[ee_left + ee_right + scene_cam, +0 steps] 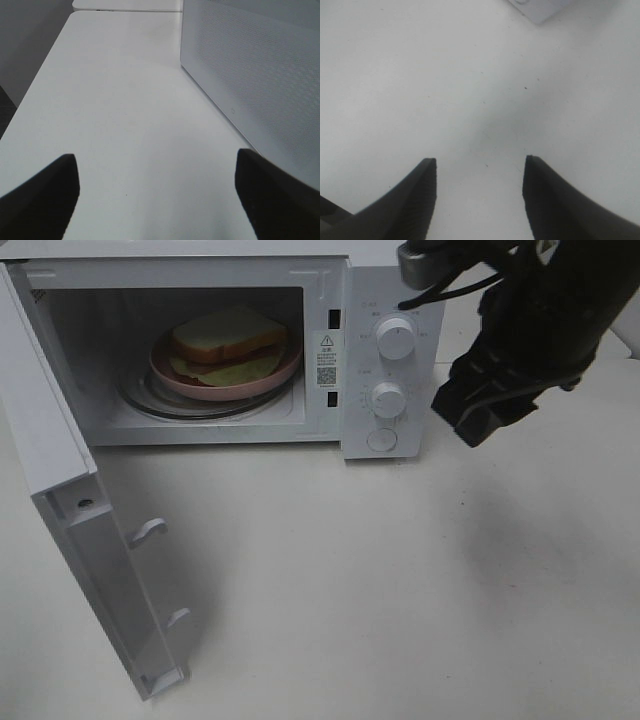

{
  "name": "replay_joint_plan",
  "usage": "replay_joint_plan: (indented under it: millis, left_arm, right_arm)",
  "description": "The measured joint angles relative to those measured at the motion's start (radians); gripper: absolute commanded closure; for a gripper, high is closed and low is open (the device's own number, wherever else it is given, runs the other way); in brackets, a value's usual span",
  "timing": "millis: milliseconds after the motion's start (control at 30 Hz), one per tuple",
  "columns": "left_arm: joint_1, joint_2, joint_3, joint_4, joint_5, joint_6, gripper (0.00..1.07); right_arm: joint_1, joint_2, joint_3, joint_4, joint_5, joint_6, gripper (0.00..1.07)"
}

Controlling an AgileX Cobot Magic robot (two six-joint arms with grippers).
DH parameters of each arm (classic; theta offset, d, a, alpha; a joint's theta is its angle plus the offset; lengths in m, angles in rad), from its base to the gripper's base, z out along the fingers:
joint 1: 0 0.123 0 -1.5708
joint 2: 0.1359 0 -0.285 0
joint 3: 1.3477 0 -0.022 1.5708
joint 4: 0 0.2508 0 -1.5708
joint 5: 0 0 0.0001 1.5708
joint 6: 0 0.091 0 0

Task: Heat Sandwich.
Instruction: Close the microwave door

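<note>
One sandwich (228, 337) lies on a pink plate (225, 392) on the glass turntable (165, 406) inside the white microwave (350, 370); its door (90, 570) stands swung wide open. The left gripper (156, 155) is low over the white table (125, 100), just beside the microwave's perforated side wall, jaws spread wide and empty; the right gripper (479, 159) hangs above bare tabletop right of the control panel, jaws moderately apart, nothing between them.

Warning-triangle, QR-code sticker (327, 359) on microwave (425, 390); lettering illegible
</note>
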Motion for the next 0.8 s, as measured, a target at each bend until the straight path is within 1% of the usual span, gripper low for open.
replay_joint_plan:
  millis: [33, 133, 167, 200, 267, 300, 333, 367, 400, 433, 467, 567, 600, 667, 700, 733, 767, 800]
  left_arm:
    - [0.000, 0.000, 0.000, 0.000, 0.000, 0.000, 0.26]
    - [0.000, 0.000, 0.000, 0.000, 0.000, 0.000, 0.26]
    - [0.000, 0.000, 0.000, 0.000, 0.000, 0.000, 0.26]
    - [0.000, 0.000, 0.000, 0.000, 0.000, 0.000, 0.26]
    - [0.000, 0.000, 0.000, 0.000, 0.000, 0.000, 0.26]
    - [0.000, 0.000, 0.000, 0.000, 0.000, 0.000, 0.26]
    - [0.000, 0.000, 0.000, 0.000, 0.000, 0.000, 0.26]
    - [0.000, 0.000, 0.000, 0.000, 0.000, 0.000, 0.26]
    - [0.000, 0.000, 0.000, 0.000, 0.000, 0.000, 0.26]
    - [0.000, 0.000, 0.000, 0.000, 0.000, 0.000, 0.26]
    - [0.000, 0.000, 0.000, 0.000, 0.000, 0.000, 0.26]
    - [0.000, 0.000, 0.000, 0.000, 0.000, 0.000, 0.26]
    - [0.000, 0.000, 0.000, 0.000, 0.000, 0.000, 0.26]
    - [0.000, 0.000, 0.000, 0.000, 0.000, 0.000, 0.26]
    - [0.000, 0.000, 0.000, 0.000, 0.000, 0.000, 0.26]
    - [0.000, 0.000, 0.000, 0.000, 0.000, 0.000, 0.26]
    - [0.000, 0.000, 0.000, 0.000, 0.000, 0.000, 0.26]
    - [0.000, 0.000, 0.000, 0.000, 0.000, 0.000, 0.26]
  right_arm:
    - [-0.034, -0.015, 0.000, -0.003, 0.023, 0.032, 0.55]
    - [-0.092, -0.040, 0.000, -0.003, 0.061, 0.045, 0.55]
    - [-0.092, -0.040, 0.000, -0.003, 0.061, 0.045, 0.55]
    - [-0.134, -0.057, 0.000, -0.003, 0.081, 0.045, 0.55]
    - [-0.185, -0.075, 0.000, 0.004, 0.092, 0.045, 0.55]
    - [-0.239, -0.093, 0.000, 0.015, 0.106, 0.045, 0.55]
    - [-0.239, -0.093, 0.000, 0.015, 0.106, 0.045, 0.55]
    - [-0.260, -0.101, 0.000, 0.016, 0.113, 0.045, 0.55]
    - [-0.286, -0.109, 0.000, 0.017, 0.120, 0.045, 0.55]
    - [-0.332, -0.123, 0.000, 0.017, 0.139, 0.051, 0.55]
    - [-0.332, -0.123, 0.000, 0.017, 0.139, 0.051, 0.55]
    - [-0.405, -0.147, 0.004, 0.031, 0.163, 0.056, 0.55]
    - [-0.444, -0.171, 0.021, 0.046, 0.167, 0.057, 0.55]
    - [-0.460, -0.182, 0.031, 0.052, 0.167, 0.057, 0.55]
    - [-0.477, -0.197, 0.046, 0.060, 0.168, 0.057, 0.55]
    - [-0.500, -0.227, 0.082, 0.066, 0.168, 0.057, 0.55]
    - [-0.500, -0.227, 0.082, 0.066, 0.168, 0.057, 0.55]
    - [-0.505, -0.247, 0.105, 0.067, 0.168, 0.057, 0.55]
